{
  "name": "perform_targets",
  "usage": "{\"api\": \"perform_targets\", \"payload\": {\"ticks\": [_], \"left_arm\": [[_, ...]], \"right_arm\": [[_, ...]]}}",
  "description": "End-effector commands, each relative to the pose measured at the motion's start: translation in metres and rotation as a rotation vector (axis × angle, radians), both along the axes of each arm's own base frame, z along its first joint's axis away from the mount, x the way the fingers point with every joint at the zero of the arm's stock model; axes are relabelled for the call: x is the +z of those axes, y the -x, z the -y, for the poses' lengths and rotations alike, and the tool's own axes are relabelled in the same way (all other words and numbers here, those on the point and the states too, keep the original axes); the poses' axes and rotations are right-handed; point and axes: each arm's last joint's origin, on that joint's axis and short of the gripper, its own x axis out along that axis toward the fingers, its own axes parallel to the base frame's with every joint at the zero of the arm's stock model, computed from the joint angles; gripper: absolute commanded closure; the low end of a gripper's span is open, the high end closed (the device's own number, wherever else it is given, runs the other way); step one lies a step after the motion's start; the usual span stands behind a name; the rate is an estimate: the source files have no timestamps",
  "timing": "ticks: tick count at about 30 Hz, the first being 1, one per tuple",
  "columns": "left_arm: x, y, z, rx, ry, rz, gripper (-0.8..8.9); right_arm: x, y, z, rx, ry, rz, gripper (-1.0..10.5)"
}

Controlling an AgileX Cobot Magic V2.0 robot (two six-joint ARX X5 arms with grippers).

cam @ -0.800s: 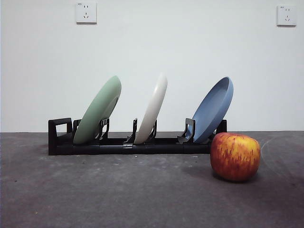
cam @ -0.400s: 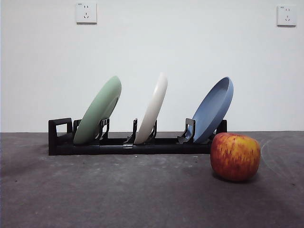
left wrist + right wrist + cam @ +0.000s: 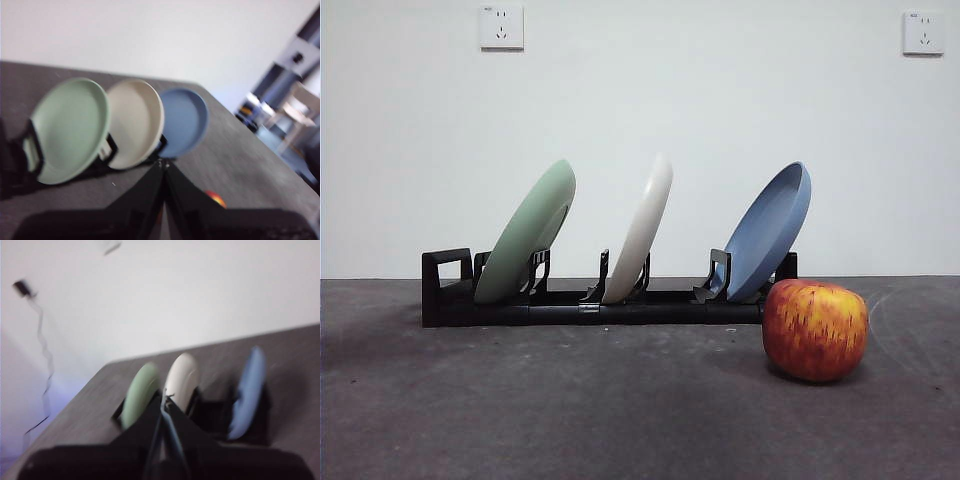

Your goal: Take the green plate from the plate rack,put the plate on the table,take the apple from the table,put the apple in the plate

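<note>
Front view: three plates lean in long black plastic plate rack on dark grey table: pale sage green plate, cream-white plate, blue plate. One red-yellow apple on table beside blue plate. Nothing on table moved since earlier frames.

Left wrist view: left gripper clenched, empty, apart from plates.

Right wrist view: blurred; right gripper clenched, empty.

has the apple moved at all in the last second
No. In the front view the apple sits in the same spot on the table, just in front of the plate rack end.
</note>
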Motion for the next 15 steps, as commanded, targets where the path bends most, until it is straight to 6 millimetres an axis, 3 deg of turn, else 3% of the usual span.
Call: {"api": "perform_targets", "payload": {"ticks": [1,8,12,15], "left_arm": [[0.015,-0.017,0.002,-0.071,-0.059,-0.027,8.19],[0.036,-0.06,0.008,-0.173,-0.156,-0.206,8.19],[0.034,-0.083,0.014,-0.221,-0.183,-0.29,8.19],[0.029,-0.097,0.021,-0.251,-0.193,-0.331,8.13]], "right_arm": [[0.015,-0.017,0.0,0.086,0.019,-0.082,9.6],[0.031,-0.061,-0.005,0.177,0.117,-0.354,9.6],[0.027,-0.085,-0.012,0.16,0.226,-0.498,9.6],[0.022,-0.102,-0.019,0.153,0.291,-0.571,8.9]]}}
